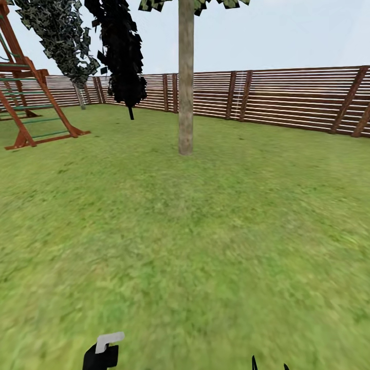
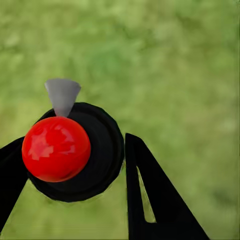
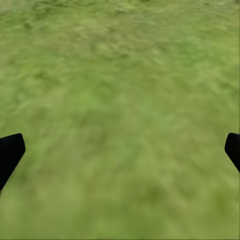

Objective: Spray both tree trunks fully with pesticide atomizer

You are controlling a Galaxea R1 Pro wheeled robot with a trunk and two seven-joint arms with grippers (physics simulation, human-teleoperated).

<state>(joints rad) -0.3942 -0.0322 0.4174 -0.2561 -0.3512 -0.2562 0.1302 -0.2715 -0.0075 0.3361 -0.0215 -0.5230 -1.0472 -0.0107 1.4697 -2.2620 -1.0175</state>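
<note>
Pesticide sprayer sits pinched in our left gripper, black body and red knob between the fingers, grey nozzle forward. Across the lawn, largest in sight, the fence backs a bare upright tree trunk, standing well ahead and slightly right of the sprayer. Our right gripper hangs spread over grass, holding nothing.
</note>
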